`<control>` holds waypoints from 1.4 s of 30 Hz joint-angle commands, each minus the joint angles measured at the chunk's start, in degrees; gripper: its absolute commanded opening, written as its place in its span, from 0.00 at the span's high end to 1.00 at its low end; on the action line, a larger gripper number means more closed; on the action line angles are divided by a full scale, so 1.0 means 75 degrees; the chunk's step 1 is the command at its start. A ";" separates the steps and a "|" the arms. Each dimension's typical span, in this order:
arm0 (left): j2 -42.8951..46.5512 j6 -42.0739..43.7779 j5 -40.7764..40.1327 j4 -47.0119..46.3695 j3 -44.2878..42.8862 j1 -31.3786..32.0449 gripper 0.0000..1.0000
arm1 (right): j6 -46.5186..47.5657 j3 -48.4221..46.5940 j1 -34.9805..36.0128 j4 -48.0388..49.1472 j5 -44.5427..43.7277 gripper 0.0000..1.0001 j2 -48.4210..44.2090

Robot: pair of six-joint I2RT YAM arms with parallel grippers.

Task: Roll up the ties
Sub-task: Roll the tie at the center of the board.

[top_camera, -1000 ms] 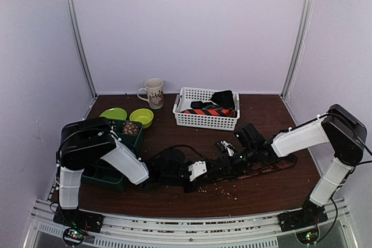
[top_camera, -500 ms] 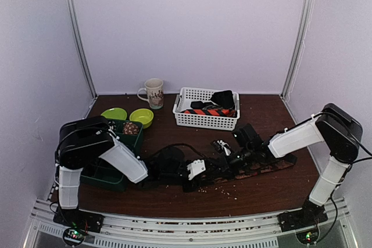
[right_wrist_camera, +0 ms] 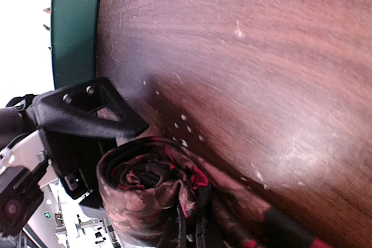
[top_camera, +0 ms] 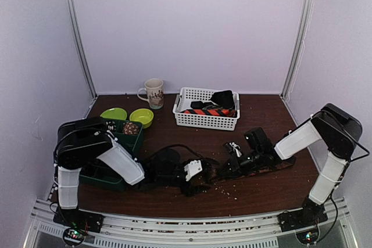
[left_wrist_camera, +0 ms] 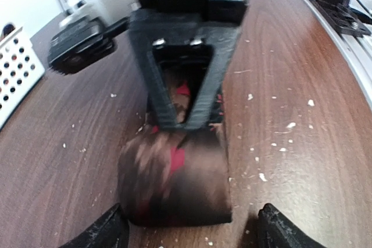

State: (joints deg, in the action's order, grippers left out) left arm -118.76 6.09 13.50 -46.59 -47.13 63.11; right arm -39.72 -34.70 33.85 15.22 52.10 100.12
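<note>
Tie (left_wrist_camera: pixel 174 184) of dark brown cloth with red flecks, rolled at one end into a coil; lies on the table (top_camera: pixel 261 114) near the middle of the front edge. Unrolled tail (top_camera: pixel 278 165) flat on the wood, running toward the right edge. Right gripper (left_wrist_camera: pixel 183 125) clenched on the tie, jaws meeting in a narrow V on the fabric at the side of the coil facing the right edge. Left gripper (left_wrist_camera: pixel 189 233) released, jaws spread wide, one fingertip (left_wrist_camera: pixel 107 230) to either side of the coil; cannot tell whether either touches the cloth. Pale crumbs (left_wrist_camera: pixel 290 126) scattered around the coil. White basket (top_camera: pixel 203 121) at the back edge, holding a striped tie (top_camera: pixel 210 111) and a black tie (top_camera: pixel 224 98). Mug (top_camera: pixel 154 93) left of the basket. Two lime bowls (top_camera: pixel 113 113) (top_camera: pixel 142 116) and a green tray (top_camera: pixel 132 142) toward the left edge.
</note>
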 commanded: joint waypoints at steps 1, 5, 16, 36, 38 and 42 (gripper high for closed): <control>-0.0454 -0.0592 -0.0169 -0.0906 -0.0319 0.0045 0.23 | 0.0288 0.0381 -0.0088 -0.0792 -0.0813 1.00 0.0315; -0.0749 -0.0946 -0.0004 -0.1082 -0.0775 0.0058 0.24 | 0.0298 0.0302 -0.0083 -0.0853 -0.0862 1.00 0.0247; -0.0958 -0.0817 0.0177 -0.0341 -0.0974 0.0049 0.70 | 0.0532 0.0257 -0.0036 -0.0950 -0.0773 0.82 -0.0557; -0.0478 0.0249 0.0486 0.0375 0.0121 -0.0188 0.84 | 0.2871 -0.1952 -0.0058 -0.5477 -0.3015 0.58 -0.0945; -0.0489 0.0217 0.0477 0.0377 0.0098 -0.0188 0.84 | 0.2860 -0.1810 -0.0048 -0.5439 -0.2724 0.65 -0.0990; -0.0490 0.0217 0.0490 0.0406 0.0087 -0.0188 0.84 | 0.2974 -0.1652 -0.0052 -0.5797 -0.2913 0.69 -0.0987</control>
State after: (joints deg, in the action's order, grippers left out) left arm -121.27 7.05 16.95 -52.38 -47.27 62.06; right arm -18.48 -48.34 33.19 -25.02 30.33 93.12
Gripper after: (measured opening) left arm 0.239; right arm 0.313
